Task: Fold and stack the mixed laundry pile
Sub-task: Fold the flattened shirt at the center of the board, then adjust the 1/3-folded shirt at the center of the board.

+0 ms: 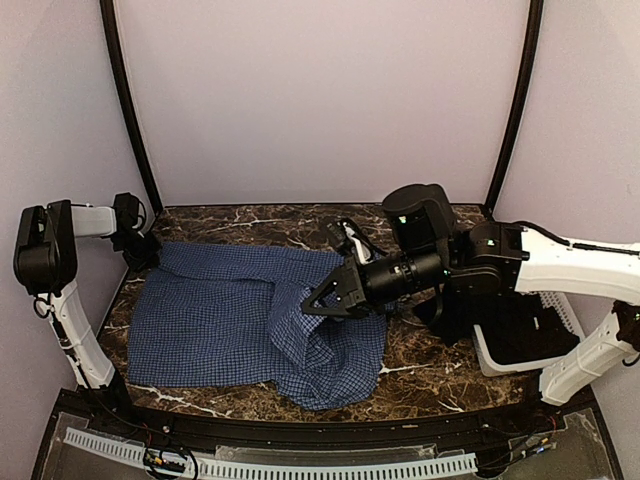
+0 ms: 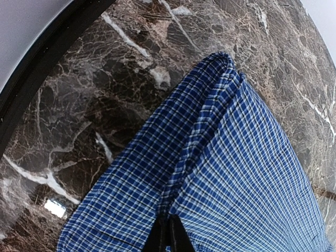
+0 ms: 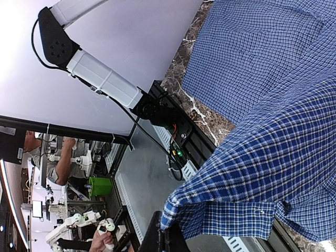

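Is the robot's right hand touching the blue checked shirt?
Touching. The right wrist view shows the hem of the checked shirt pinched between the shut fingers of the right gripper, with the cloth draping away from them.

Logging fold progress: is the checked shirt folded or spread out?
Partly folded: most of the checked shirt lies flat on the table; the right tool holds one edge raised.

Presenting as a robotics lab. Sitting inside a pale-walled booth [image 1: 320,100] with black frame poles [image 1: 125,100]: marble-pattern table [image 1: 250,222], 2 bolted arms, left arm [image 1: 60,300] and right arm [image 1: 580,262], slotted cable duct [image 1: 300,465] running along the near edge. Showing, beyond the booth in the right wrist view, a worker [image 3: 63,163] at a bench, another small white robot arm [image 3: 79,220], a green bin [image 3: 100,186].
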You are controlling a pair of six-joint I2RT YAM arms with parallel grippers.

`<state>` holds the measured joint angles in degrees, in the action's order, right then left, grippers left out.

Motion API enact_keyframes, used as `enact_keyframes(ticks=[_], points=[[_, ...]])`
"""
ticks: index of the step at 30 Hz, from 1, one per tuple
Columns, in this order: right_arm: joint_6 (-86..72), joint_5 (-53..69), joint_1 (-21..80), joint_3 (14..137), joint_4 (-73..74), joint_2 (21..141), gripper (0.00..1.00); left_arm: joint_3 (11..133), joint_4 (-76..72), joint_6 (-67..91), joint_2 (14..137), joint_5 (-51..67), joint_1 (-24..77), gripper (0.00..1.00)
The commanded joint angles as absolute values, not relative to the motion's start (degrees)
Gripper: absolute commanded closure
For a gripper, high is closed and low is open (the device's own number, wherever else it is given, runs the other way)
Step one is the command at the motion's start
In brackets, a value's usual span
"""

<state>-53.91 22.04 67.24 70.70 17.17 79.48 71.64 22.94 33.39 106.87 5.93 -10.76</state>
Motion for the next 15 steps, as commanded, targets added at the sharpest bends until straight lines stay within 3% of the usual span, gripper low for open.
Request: enact_keyframes(ticks=[1,6,9,11,15], points=[[-53.3,21.1,66.9,71.2,16.5,78.5,1.00,71.2,25.3,32.4,106.5,3.9,-11.2,0.95],[-50.5,19.7,64.3,73.3,20.8,77.0,1.00,71.8,26.1,32.4,107.1,4.3,-11.2,0.88],[-49.3,20.2,62.4,73.8,22.4,76.7,1.00,71.5,26.6,31.7,104.8,5.5,-11.2,0.57],[-48.1,21.3,61.5,74.1,22.4,77.8,1.00,68.5,23.3,30.6,99.7,8.8,-10.5,0.43],[-44.6,23.6,59.9,76.8,22.8,82.5,1.00,64.5,18.5,28.3,88.3,12.5,-7.6,0.33]])
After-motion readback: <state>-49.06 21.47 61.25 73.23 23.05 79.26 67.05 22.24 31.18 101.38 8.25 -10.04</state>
